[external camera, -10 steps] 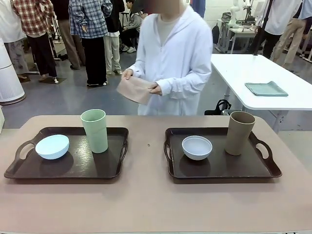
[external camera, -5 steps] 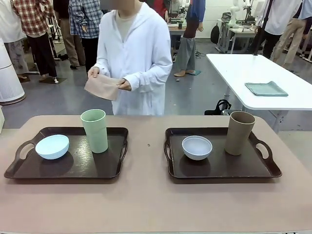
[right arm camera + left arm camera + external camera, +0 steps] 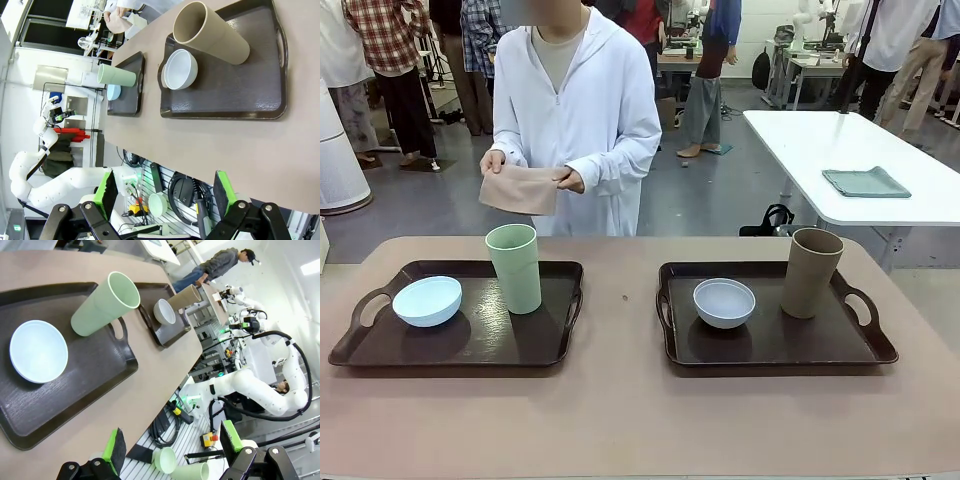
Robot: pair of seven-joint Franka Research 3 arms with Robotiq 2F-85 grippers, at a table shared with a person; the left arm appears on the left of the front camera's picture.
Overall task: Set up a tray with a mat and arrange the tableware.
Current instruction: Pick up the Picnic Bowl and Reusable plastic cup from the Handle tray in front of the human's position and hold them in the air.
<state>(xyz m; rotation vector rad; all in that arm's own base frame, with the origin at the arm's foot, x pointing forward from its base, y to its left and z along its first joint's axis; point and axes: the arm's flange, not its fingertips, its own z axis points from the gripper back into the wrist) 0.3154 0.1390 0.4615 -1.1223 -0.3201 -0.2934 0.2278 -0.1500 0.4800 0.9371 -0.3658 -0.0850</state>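
Note:
Two dark brown trays lie side by side on the table. The left tray (image 3: 380, 345) holds a light blue bowl (image 3: 427, 300) and an upright pale green tumbler (image 3: 515, 268). On the right tray (image 3: 790, 345) stand a whitish-grey bowl (image 3: 724, 302) and a tan tumbler (image 3: 811, 272). Behind the left tray, at the far side, a person in a white coat holds a folded pinkish-beige mat (image 3: 518, 189) in both hands. My left gripper (image 3: 173, 446) hangs open off the table's near edge, back from the blue bowl (image 3: 37, 351). My right gripper (image 3: 164, 192) is open too, short of the right tray (image 3: 235, 95).
A strip of bare tabletop (image 3: 620, 310) separates the trays, and a wider band runs along the near edge. A white table (image 3: 800, 140) at the back right carries a folded teal cloth (image 3: 866, 181). Several people stand farther back.
The person has stepped toward the picture's left with the mat, from behind the table's middle to behind the left tray. The trays and tableware have not moved.

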